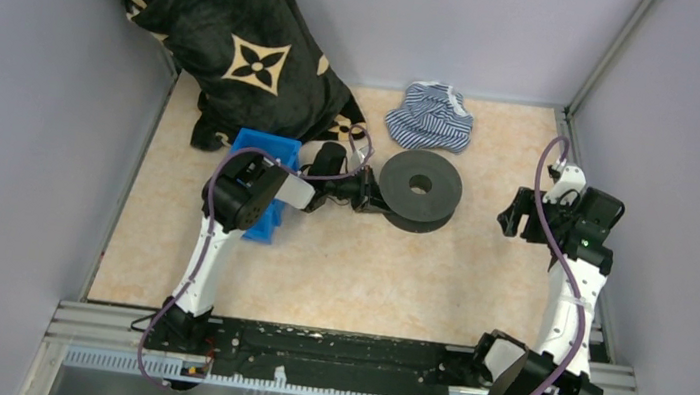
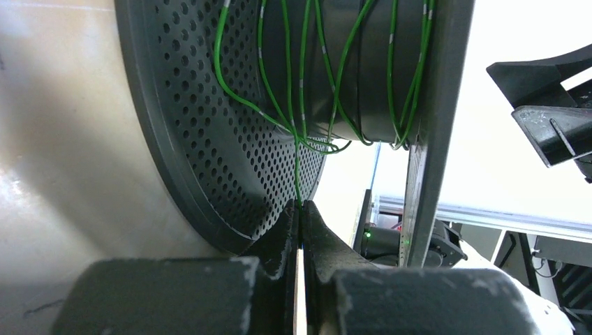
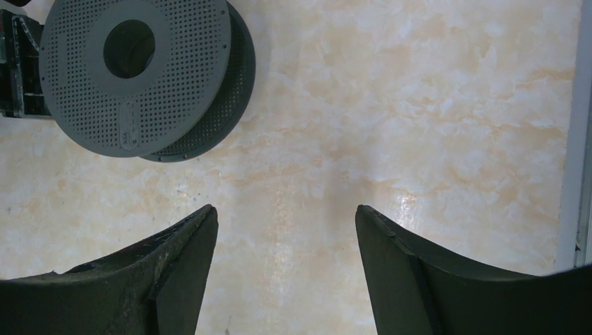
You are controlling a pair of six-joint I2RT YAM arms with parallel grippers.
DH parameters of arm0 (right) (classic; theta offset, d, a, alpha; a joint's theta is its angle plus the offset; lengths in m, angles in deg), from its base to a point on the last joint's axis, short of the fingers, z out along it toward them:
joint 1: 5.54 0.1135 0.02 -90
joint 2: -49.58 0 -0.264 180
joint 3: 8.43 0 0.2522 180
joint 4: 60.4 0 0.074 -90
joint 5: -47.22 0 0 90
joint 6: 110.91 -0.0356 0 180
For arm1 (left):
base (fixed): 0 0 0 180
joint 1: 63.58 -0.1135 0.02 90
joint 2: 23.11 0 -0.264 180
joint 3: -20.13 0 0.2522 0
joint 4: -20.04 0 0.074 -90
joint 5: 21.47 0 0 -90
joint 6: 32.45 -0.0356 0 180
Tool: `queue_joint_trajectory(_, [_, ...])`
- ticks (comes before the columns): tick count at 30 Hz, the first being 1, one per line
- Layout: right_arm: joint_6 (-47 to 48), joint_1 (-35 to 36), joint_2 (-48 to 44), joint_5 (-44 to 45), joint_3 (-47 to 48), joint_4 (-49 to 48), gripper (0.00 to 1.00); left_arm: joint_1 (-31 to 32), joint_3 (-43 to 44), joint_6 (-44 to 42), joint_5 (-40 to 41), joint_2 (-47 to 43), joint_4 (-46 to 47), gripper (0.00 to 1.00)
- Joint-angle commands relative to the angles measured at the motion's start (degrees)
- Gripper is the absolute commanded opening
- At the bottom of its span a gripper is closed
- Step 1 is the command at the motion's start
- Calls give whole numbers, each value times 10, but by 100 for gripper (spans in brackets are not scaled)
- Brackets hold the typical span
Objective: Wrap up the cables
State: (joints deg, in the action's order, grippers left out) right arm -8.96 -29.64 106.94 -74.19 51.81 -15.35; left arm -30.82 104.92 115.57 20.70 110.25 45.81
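Left gripper (image 2: 301, 208): clenched, its two dark fingers (image 2: 279, 237) pressed together on a single strand of wire, tips reaching into the gap between the spool's two flanges from the left.
Cables (image 2: 301, 91): thin green wire wound in loose, crossing turns around the spool's hub; several loops sag off the hub, and one strand drops straight into the pinched fingertips.
Spool (image 1: 420, 188): dark grey round plastic reel with perforated flanges and a wide centre hole, on the table near its middle, holed face turned upward. Its flanges wall in the wire on both sides.
Right gripper (image 3: 286, 216): released, jaws spread wide with nothing between them, hovering over bare table well to the right of the spool and apart from it.
Table (image 1: 346, 278): beige, marble-patterned surface, walled in by grey panels.
Blue plastic box (image 1: 262, 141): left of the spool, partly covered by the left arm, which passes over it.
Black fabric with tan flower pattern (image 1: 235, 32): bulky heap in the far left corner, reaching down to the box and just behind the left wrist.
Blue-and-white striped cloth (image 1: 429, 117): crumpled, just beyond the spool on the far side; whether they touch I cannot tell.
Purple cables on the arms (image 1: 561, 254): thick, run along each arm.
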Motion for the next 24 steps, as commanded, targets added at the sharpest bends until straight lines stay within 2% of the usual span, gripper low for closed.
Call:
queue_joint_trajectory(1, [-6,13,3,-7,1,-33,73,3,13,1,-13,15,17,5])
queue_joint_trajectory(10, [-45,80,97,-8,52,-49,72,0,20,-3,-15,15,6,8])
queue_joint_trajectory(24, [-109,163,210,-5,66,-146,71,-7,22,-11,-24,4,2,8])
